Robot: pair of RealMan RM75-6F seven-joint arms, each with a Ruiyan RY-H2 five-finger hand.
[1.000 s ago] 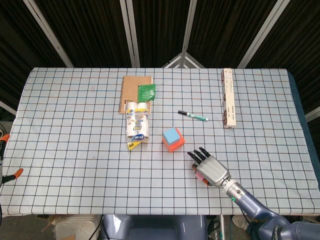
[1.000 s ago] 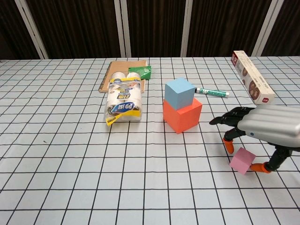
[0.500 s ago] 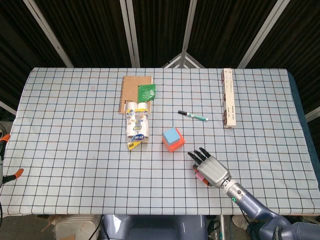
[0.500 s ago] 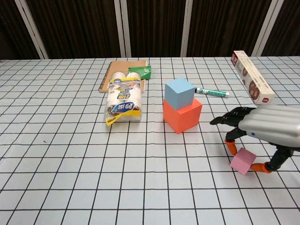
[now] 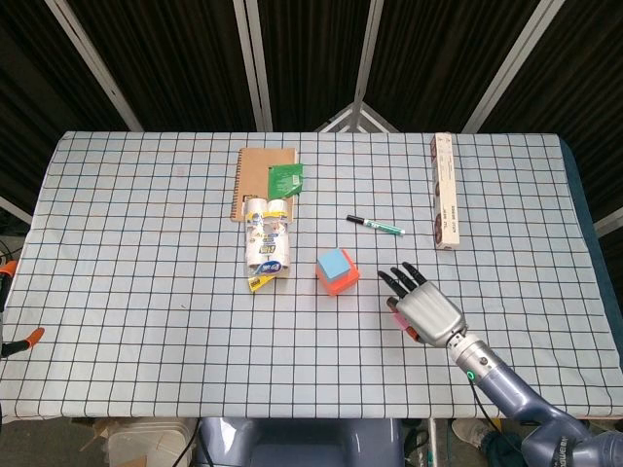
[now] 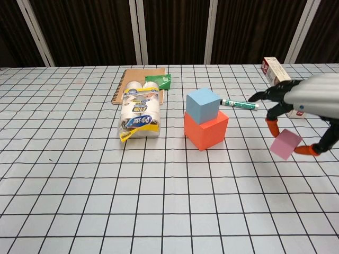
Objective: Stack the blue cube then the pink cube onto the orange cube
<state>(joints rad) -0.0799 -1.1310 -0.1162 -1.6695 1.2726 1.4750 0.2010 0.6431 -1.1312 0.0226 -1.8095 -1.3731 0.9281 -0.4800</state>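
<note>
We see our right hand (image 6: 307, 100) pinching the pink cube (image 6: 285, 144), lifted clear of the table (image 6: 79, 201) toward its right edge. The blue cube (image 6: 203, 104) sits on the orange cube (image 6: 205, 129) near the table's middle.

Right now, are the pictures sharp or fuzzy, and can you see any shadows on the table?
Head view: sharp, evenly lit, grid lines crisp; the pink cube is mostly hidden under the right robot hand. Chest view: also sharp, no glare; a soft shadow lies beside the orange cube, and the grid lines bow a little near the edges.
</note>
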